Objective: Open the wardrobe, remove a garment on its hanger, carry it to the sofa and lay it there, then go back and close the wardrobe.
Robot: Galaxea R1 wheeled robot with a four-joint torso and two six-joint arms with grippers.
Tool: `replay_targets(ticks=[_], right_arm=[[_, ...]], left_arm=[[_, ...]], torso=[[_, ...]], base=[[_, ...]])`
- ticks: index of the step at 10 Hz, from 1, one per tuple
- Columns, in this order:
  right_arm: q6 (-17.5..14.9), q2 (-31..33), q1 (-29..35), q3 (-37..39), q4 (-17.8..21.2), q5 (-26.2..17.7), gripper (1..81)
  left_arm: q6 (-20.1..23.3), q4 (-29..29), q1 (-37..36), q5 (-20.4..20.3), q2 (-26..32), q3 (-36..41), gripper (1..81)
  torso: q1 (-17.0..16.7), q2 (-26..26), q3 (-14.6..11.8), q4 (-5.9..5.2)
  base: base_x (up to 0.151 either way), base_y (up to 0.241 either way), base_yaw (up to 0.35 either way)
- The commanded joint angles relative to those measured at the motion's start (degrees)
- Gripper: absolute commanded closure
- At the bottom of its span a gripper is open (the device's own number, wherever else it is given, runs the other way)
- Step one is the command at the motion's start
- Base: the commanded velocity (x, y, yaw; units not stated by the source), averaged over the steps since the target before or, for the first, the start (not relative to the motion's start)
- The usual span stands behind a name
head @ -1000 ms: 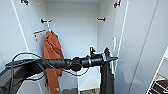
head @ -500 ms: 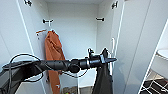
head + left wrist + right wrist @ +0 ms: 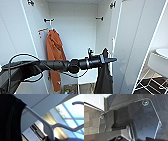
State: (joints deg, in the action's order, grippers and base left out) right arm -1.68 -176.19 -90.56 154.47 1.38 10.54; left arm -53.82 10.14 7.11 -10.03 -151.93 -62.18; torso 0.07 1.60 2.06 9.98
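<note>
- Nearest the head camera, the left arm [image 3: 57, 65] reaches in from the left and extends horizontally across the open wardrobe [image 3: 75, 32].
- At the arm's end, the left tool [image 3: 110, 60] points toward the wardrobe's right side; the garment [image 3: 103, 77] hangs straight down from it as a dark, narrow drape, so the tool is closed on the garment's hanger, though the fingers themselves cannot be resolved.
- Left wrist view: the hanger [image 3: 41, 120] shows as a thin white plastic bar running diagonally close to the camera, with a curved white piece [image 3: 77, 102] against a bright window; black fabric covers one side of the frame.
- Right wrist view: the robot's dark plate sits above grey carpeted floor [image 3: 91, 124]; whether the right tool is open or closed cannot be determined.
- Farther in, both wardrobe doors stand open, and the interior is white.
- Against the wardrobe's left inner side, an orange garment [image 3: 55, 55] hangs on its own white hanger from a dark rail bracket [image 3: 48, 20].
- A second bracket [image 3: 99, 18] is mounted on the right inner wall.
- Beyond the right door, a white chair [image 3: 157, 61] stands on the floor.
</note>
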Motion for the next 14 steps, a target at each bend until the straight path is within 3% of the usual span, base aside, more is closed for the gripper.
replay_targets(ticks=[1,7,10,12,14], right_arm=[[-0.2,-0.2,2.0,-0.3,-0.1,-2.8,1.0],[-0.2,-0.3,2.2,-0.5,-0.1,-2.8,1.0],[-0.2,-0.2,2.0,-0.4,-0.1,-2.8,1.0],[-0.2,-0.2,2.1,-0.4,0.1,-2.8,1.0],[-0.2,-0.3,2.3,-0.5,-0.1,-2.8,1.0]], left_arm=[[1.1,1.7,-9.9,-2.5,0.0,1.4,81.1],[2.2,1.7,-8.7,-2.5,0.9,2.9,81.1],[2.5,1.7,-7.8,-3.0,2.0,4.1,81.1],[3.7,2.6,-5.0,-2.6,5.9,7.1,81.1],[5.4,5.2,0.3,-2.9,15.4,10.0,81.1]], torso=[[0.0,0.0,0.0,0.0],[-0.1,0.1,0.0,0.0],[-0.1,0.2,-0.1,0.0],[-0.1,0.1,-0.1,0.0],[-0.1,0.1,-0.1,0.0]], base=[[-0.112,0.0,0.0],[-0.111,0.0,0.0],[0.0,0.0,0.0],[0.0,0.0,0.0],[0.0,0.0,0.0]])
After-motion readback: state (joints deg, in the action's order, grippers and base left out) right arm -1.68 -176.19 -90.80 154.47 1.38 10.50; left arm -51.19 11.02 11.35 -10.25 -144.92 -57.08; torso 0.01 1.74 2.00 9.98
